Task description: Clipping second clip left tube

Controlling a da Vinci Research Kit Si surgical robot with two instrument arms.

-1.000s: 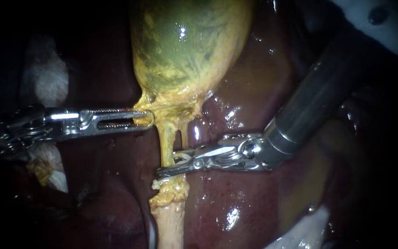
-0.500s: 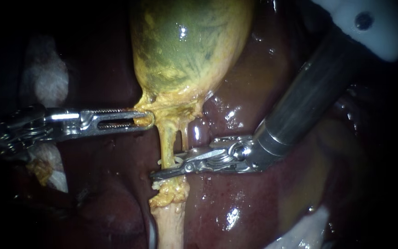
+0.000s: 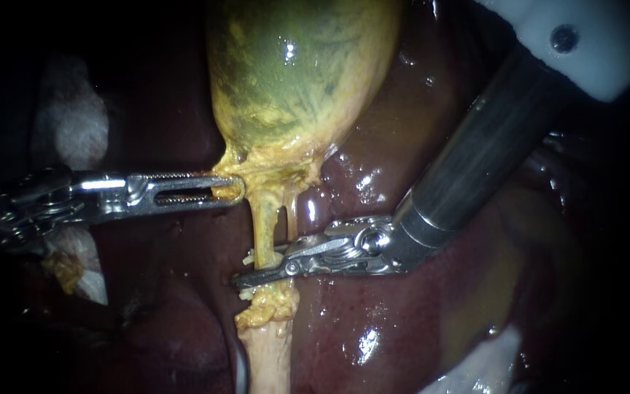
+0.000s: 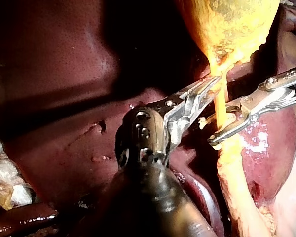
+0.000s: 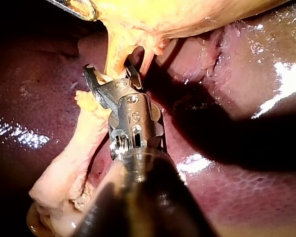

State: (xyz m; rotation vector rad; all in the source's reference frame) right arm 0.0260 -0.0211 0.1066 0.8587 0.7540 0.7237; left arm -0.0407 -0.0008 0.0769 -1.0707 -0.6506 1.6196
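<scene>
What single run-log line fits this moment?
left tool: shut on gallbladder neck | right tool: open, astride left tube | tube: not yet clamped

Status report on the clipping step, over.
Left instrument shut on gallbladder neck. Right instrument open, straddling left tube. Thin second tube close beside it; nothing else in the way.
</scene>
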